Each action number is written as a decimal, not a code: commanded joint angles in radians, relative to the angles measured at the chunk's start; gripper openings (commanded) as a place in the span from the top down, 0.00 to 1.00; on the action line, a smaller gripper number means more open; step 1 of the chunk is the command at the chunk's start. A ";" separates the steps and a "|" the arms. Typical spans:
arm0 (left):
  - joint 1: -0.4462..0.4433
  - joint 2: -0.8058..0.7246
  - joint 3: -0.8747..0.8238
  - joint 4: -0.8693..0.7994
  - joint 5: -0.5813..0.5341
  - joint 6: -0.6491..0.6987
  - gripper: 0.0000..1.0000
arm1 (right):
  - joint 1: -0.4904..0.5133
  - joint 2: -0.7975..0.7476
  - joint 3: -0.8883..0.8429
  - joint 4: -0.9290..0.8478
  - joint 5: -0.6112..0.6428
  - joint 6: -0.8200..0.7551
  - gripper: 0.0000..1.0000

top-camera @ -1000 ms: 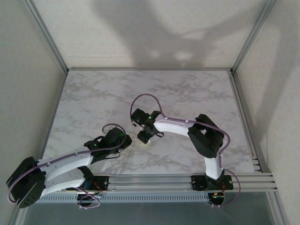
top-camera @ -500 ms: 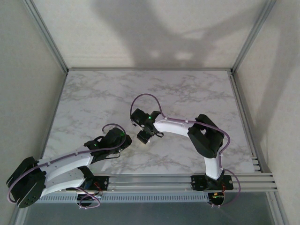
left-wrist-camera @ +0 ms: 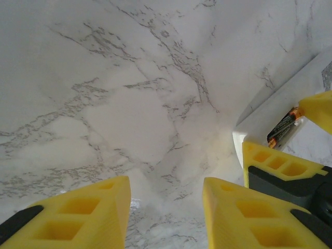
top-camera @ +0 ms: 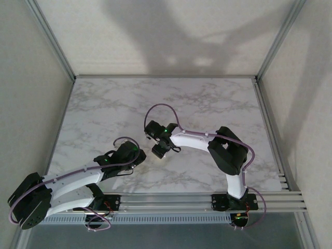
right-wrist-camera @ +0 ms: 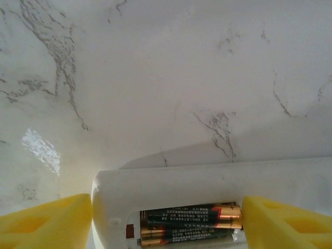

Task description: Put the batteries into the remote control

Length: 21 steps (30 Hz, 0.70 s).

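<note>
Table [top-camera: 207,104] white marble, wandering grey veins; remote control [right-wrist-camera: 207,179] plain white; batteries [right-wrist-camera: 189,218] dark, coppery-gold at the ends; left gripper [left-wrist-camera: 166,207] and right gripper [right-wrist-camera: 166,228] bright yellow at the fingers; arms [top-camera: 72,181] white and black, purple cables [top-camera: 161,107]

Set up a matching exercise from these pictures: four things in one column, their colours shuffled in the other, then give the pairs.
Things:
1. batteries
2. remote control
3. right gripper's fingers
4. table

Colours:
A. yellow
B. pale marble with grey veins
C. dark with coppery ends
D. plain white

Pairs: 1-C, 2-D, 3-A, 4-B
</note>
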<state>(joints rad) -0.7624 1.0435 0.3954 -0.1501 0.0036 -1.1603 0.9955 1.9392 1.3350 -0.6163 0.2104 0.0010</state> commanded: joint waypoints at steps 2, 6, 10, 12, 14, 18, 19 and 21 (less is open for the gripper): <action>-0.006 0.004 0.005 0.010 -0.002 -0.002 0.59 | 0.001 -0.022 -0.021 -0.013 0.030 0.024 0.31; -0.006 0.010 0.007 0.012 0.001 -0.001 0.59 | 0.002 -0.018 -0.022 -0.014 0.012 0.041 0.31; -0.006 0.016 0.010 0.013 0.001 0.002 0.59 | 0.001 -0.011 -0.031 -0.007 -0.013 0.059 0.31; -0.007 0.017 0.010 0.015 0.003 0.002 0.59 | 0.000 -0.010 -0.040 0.004 -0.027 0.072 0.34; -0.006 0.016 0.011 0.014 0.002 0.002 0.59 | -0.001 -0.006 -0.045 0.011 -0.039 0.084 0.35; -0.006 0.012 0.009 0.010 0.002 0.002 0.59 | -0.008 -0.005 -0.064 0.027 -0.074 0.113 0.34; -0.006 0.011 0.008 0.009 0.003 0.002 0.59 | -0.012 -0.005 -0.072 0.034 -0.084 0.119 0.34; -0.006 0.009 0.007 0.009 0.003 0.002 0.59 | -0.019 -0.003 -0.082 0.043 -0.109 0.131 0.34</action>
<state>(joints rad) -0.7624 1.0565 0.3954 -0.1459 0.0067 -1.1599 0.9852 1.9221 1.2980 -0.5705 0.1745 0.0906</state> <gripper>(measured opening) 0.413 0.658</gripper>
